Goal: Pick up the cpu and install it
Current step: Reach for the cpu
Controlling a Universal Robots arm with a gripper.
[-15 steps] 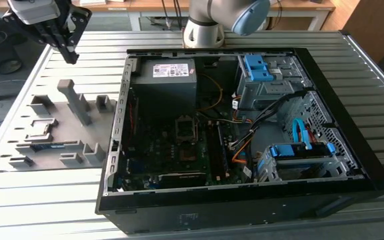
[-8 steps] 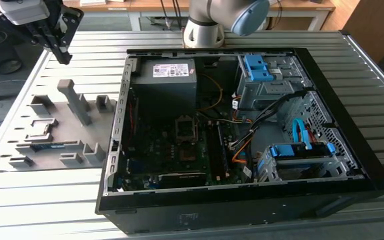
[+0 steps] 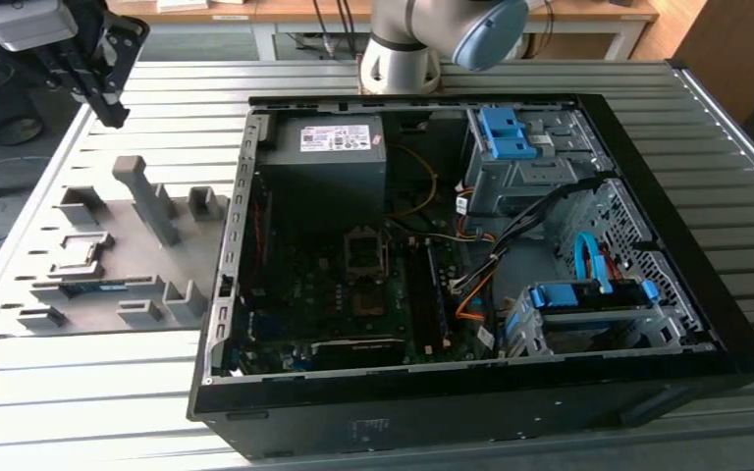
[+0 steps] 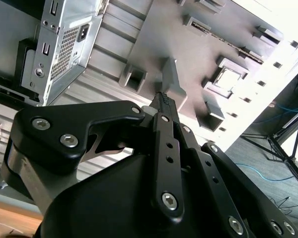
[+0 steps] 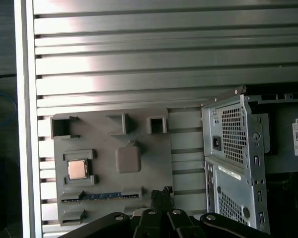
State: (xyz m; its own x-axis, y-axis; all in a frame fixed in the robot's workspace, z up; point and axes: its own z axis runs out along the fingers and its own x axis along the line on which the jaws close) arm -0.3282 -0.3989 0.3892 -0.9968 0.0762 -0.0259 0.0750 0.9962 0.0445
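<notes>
The cpu is a small pale square chip lying flat in a square pocket of the grey fixture plate on the slatted table. It also shows as a bright square, the cpu, in the second wrist view. My gripper hangs in the air at the exterior view's far left, above the table behind the plate and well clear of the chip. Its black fingertips are pressed together with nothing between them, and they come to one narrow tip. The open computer case holds the motherboard with its socket.
A blue-green memory stick lies in a slot of the plate near the cpu. Upright grey posts rise from the plate. The case's metal power supply corner stands beside the plate. The arm's base sits behind the case.
</notes>
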